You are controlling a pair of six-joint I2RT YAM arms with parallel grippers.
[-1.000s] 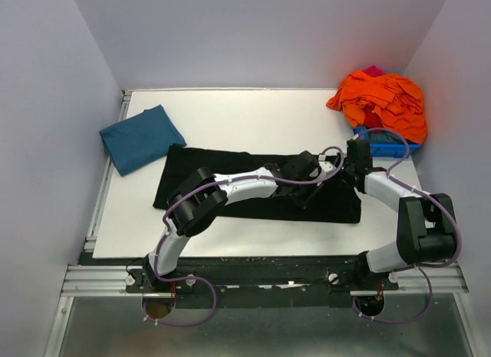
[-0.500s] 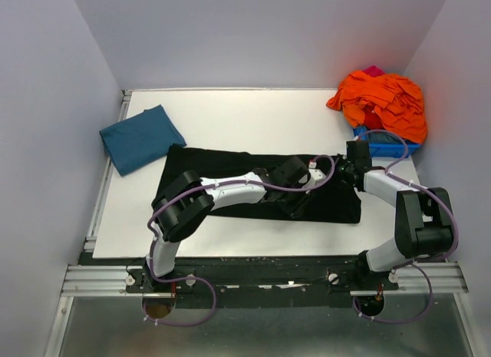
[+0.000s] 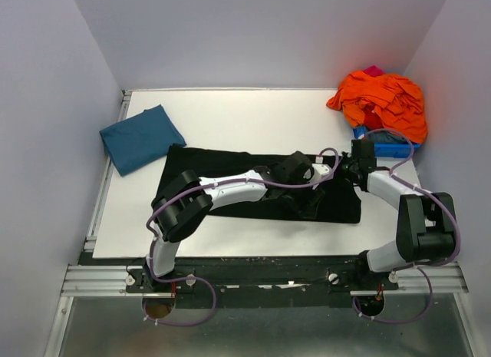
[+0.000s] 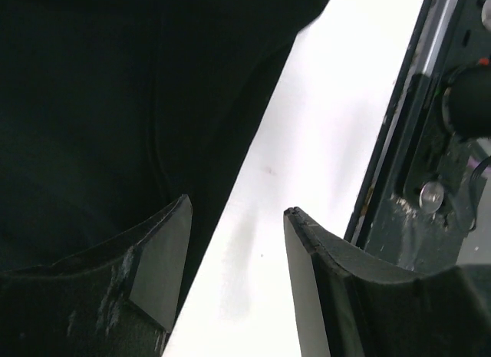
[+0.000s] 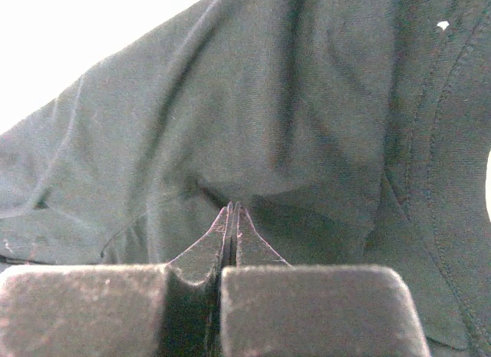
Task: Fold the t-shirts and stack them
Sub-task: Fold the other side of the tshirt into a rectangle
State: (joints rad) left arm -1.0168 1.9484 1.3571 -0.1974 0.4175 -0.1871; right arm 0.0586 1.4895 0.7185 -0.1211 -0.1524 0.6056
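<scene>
Half-folded black cloth t-shirt [image 3: 219,161] lies along the white desk's [image 3: 253,115] near side. Right hand [image 5: 232,209] is shut on nothing by its right end; left hand [image 4: 238,219] gapes empty at the near hem. A one-sided tug could skew the fold.

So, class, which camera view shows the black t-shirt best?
Top external: nearly the whole black t-shirt shows, laid out long. Left wrist catches only its edge; right wrist only wrinkled cloth close up.
</scene>
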